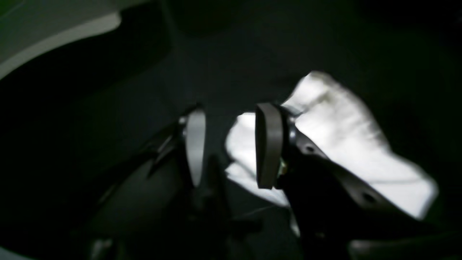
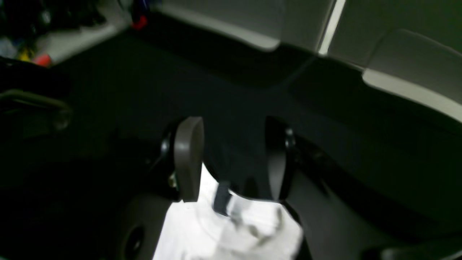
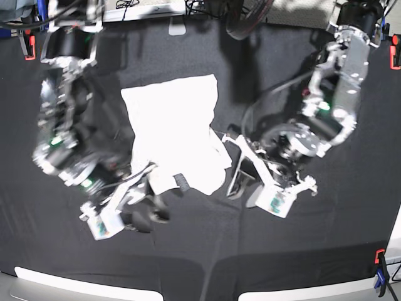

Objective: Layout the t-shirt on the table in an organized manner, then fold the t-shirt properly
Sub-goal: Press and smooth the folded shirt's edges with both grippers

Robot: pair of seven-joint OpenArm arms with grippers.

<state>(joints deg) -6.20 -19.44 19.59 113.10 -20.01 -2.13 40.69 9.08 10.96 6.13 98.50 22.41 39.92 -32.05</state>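
Observation:
The white t-shirt lies crumpled on the black table, plain side up, a little left of centre in the base view. My right gripper hovers at its near left corner; in the right wrist view it stands open just above the shirt's edge, close to a small grey label. My left gripper is at the shirt's right edge. In the left wrist view it is open too, with white cloth lying under and beside its right finger. Neither gripper holds any cloth.
Orange clamps sit at the far table edges, and another clamp at the near right. Cables and clutter lie beyond the back edge. Both arms lean in over the black cloth on either side of the shirt.

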